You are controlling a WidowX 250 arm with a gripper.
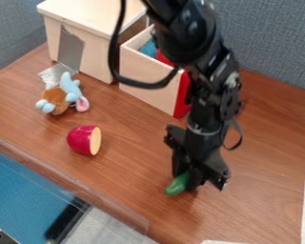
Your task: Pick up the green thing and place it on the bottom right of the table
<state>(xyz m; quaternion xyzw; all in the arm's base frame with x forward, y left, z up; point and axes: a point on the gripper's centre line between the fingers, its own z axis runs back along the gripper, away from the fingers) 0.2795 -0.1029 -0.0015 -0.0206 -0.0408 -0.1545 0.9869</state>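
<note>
Handling the pick step, prob.: green thing (177,184) is low at the pincer (192,184), lower middle of the desk (266,202); can't tell if it's pinched. Next I'd confirm grip, lift a tad, go R, set down btm-R, away from red half-round piece (84,140).

I work over a brown wood-grain table (129,190), and at its back I see a grey-blue fabric wall (269,43). A pale wooden cabinet (97,59) sits near the upper left, beside an open drawer (142,71) with a red front (182,97). Along my table's lower-left edge runs a clear strip (85,188); past it lie a blue surface (21,190) and a light grey patch (110,226). The light is soft.
</note>
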